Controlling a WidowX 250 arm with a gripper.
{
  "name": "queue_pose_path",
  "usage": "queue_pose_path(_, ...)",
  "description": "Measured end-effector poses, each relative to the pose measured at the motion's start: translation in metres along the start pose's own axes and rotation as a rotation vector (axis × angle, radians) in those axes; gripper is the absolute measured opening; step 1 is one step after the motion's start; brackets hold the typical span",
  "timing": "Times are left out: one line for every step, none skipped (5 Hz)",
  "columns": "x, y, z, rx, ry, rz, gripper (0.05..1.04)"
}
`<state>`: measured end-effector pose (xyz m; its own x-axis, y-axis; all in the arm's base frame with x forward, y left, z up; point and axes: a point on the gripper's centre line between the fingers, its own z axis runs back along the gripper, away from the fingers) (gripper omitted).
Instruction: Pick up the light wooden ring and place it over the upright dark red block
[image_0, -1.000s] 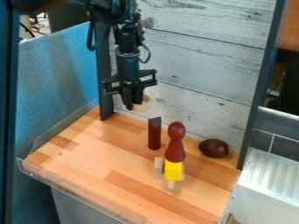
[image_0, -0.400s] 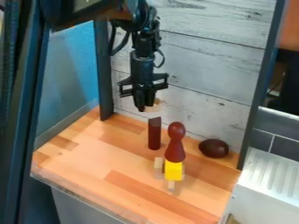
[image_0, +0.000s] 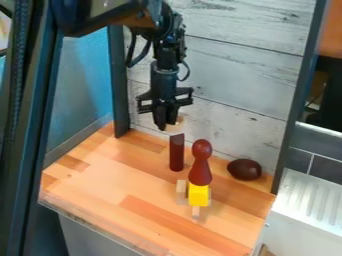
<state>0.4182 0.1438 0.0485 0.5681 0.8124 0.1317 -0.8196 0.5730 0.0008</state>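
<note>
Above the wooden counter, before the plank wall, the end effector grasps a pale wooden piece.

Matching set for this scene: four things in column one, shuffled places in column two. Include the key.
Column one:
1. yellow block
2. dark egg-shaped object
3. slant-topped dark post
4. light wooden piece

Column two:
A. held in the gripper, above the tabletop
B. right of the pawn-shaped piece in the view
C. directly below the pawn-shaped piece in the view
D. upright, just left of the pawn-shaped piece in the view

Pairs: 1-C, 2-B, 3-D, 4-A
</note>
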Motion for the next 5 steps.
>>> queue_pose_path(-0.002,-0.001,0.0,0.003,-0.001,-0.008,0.146)
queue_pose_path(-0.002,-0.001,-0.005,0.009,0.002,-0.011,0.146)
queue_pose_path(-0.003,0.001,-0.009,0.018,0.0,-0.013,0.146)
queue_pose_path(-0.006,0.001,-0.011,0.023,0.001,-0.02,0.146)
queue_pose_path(-0.009,-0.002,-0.014,0.016,0.0,-0.028,0.146)
